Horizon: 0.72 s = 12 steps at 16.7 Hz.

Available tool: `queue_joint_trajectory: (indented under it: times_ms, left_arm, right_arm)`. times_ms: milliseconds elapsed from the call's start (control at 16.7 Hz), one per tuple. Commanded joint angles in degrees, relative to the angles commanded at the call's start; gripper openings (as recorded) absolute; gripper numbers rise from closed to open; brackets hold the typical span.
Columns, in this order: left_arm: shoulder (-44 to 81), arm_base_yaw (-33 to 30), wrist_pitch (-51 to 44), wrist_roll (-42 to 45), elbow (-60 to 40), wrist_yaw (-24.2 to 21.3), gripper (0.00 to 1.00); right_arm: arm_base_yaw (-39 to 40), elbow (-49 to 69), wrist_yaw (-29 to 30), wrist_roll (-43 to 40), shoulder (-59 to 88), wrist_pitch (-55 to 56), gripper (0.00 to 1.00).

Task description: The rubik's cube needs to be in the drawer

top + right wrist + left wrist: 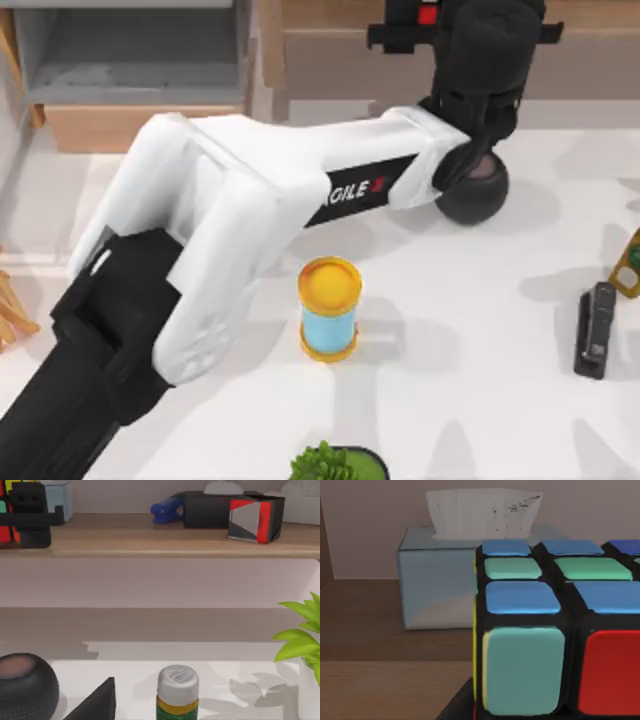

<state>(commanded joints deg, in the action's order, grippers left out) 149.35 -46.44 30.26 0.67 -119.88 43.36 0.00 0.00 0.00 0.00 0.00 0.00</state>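
While the yellow-lidded can [330,306] stands mid-table, the left arm stretches over the black ball [473,190] to the wooden shelf [150,540], where the left gripper [430,22] clasps the rubik's cube [555,630] before the tissue box [437,575]; the drawer [130,75] sits far left.

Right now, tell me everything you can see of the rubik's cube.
The rubik's cube is a small cube of glossy square tiles set in a black grid; blue, green, pale teal and red tiles show, with a yellow edge on one side. It sits upright on the wooden shelf, in front of a pale blue tissue box. From the right wrist view it appears at the shelf's end, with the left gripper right against it. It is not in the drawer.
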Motion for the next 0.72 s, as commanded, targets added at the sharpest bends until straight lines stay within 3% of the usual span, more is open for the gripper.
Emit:
queue_joint_trajectory:
  times_ms: [720]
  left_arm:
    - [-4.2,-1.1,-1.0,0.6,4.0,0.5,0.00]
  right_arm:
    - [0.0,0.0,0.0,0.0,0.0,0.0,1.00]
